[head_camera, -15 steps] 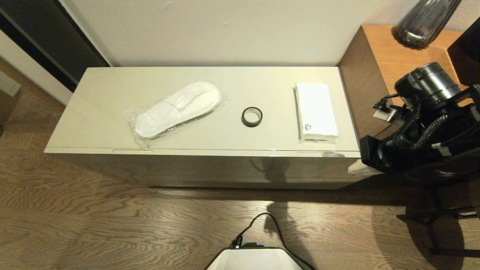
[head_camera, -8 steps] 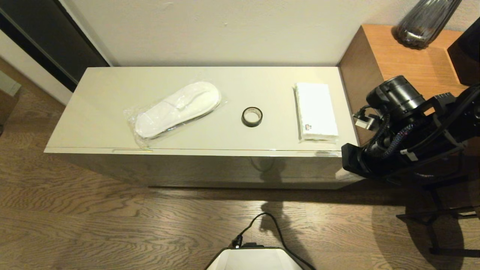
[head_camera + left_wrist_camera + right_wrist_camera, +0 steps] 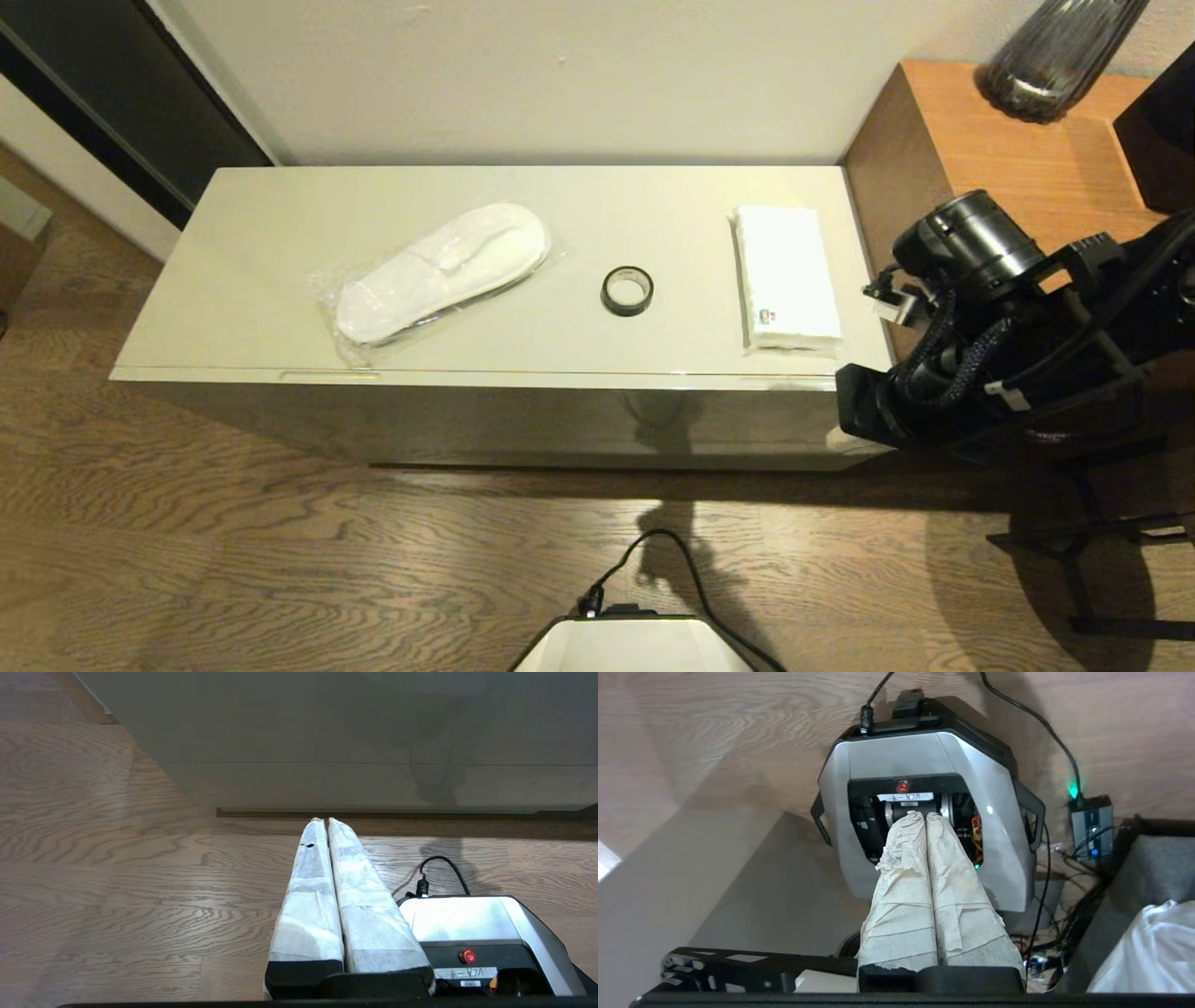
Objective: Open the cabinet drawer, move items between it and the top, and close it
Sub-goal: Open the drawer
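On the cream-white top (image 3: 243, 280) lie a bagged pair of white slippers (image 3: 443, 271), a small black tape roll (image 3: 626, 290) and a white soft packet (image 3: 786, 278). The cabinet drawer (image 3: 504, 420) is closed, its flat front also filling the upper part of the left wrist view (image 3: 355, 718). My right arm (image 3: 971, 373) reaches to the cabinet's right front corner; its white fingertips show there just below the wrist. In its wrist view the right gripper (image 3: 920, 814) is shut and empty. My left gripper (image 3: 323, 820) is shut and empty, low over the floor before the cabinet.
A taller brown wooden side table (image 3: 990, 140) with a dark glass vase (image 3: 1055, 56) stands against the cabinet's right end. My base (image 3: 635, 649) and its black cable (image 3: 691, 569) sit on the wood floor in front. A black stand (image 3: 1083, 551) is at the right.
My right arm has swung left and down toward the cabinet's right front corner. Its white fingertips, visible earlier beside the corner, are still in view. The items have not moved.
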You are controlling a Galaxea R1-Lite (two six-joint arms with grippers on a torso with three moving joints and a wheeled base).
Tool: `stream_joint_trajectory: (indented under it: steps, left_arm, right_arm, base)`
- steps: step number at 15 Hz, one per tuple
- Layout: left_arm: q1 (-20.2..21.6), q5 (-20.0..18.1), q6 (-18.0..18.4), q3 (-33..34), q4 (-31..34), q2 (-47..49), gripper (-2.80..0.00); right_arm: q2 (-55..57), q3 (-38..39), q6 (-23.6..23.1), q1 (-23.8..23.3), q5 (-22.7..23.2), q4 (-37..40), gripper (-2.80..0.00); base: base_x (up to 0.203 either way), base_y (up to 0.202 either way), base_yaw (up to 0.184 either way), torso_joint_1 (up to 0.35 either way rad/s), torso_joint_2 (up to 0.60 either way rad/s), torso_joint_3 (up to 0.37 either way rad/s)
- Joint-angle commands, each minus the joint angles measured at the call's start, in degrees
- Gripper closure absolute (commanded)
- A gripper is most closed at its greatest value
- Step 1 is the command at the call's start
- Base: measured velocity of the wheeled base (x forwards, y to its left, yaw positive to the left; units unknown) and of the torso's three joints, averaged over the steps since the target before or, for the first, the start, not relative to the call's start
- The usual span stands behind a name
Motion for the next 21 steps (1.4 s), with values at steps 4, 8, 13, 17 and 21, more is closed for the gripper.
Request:
stream_joint_trajectory:
  steps: [4, 8, 13, 17, 21]
  left_arm:
    - [0.03, -0.02, -0.02, 0.04, -0.03, 0.00, 0.00]
    - [0.03, -0.02, -0.02, -0.04, -0.03, 0.00, 0.00]
    - [0.03, -0.02, -0.02, -0.04, -0.03, 0.00, 0.00]
    - [0.03, -0.02, -0.02, -0.04, -0.03, 0.00, 0.00]
    - [0.03, -0.02, -0.02, -0.04, -0.03, 0.00, 0.00]
  right_arm:
    - [6.11, -0.91, 0.11, 1.20, -5.86, -4.22, 0.00]
    - [10.62, -6.86, 0.67, 1.31, -12.22, -11.87, 0.00]
    - [13.52, -7.73, 1.05, 1.31, -17.58, -16.22, 0.00]
    - [15.36, -8.78, 0.96, 0.17, -17.85, -17.09, 0.00]
    - [16.86, -8.78, 0.94, -1.06, -17.70, -19.82, 0.00]
  base:
    - [0.000, 0.000, 0.000, 0.000, 0.00, 0.000]
    - [0.000, 0.000, 0.000, 0.000, 0.00, 0.000]
    - [0.000, 0.000, 0.000, 0.000, 0.00, 0.000]
    - [0.000, 0.000, 0.000, 0.000, 0.00, 0.000]
    - [0.000, 0.000, 0.000, 0.000, 0.00, 0.000]
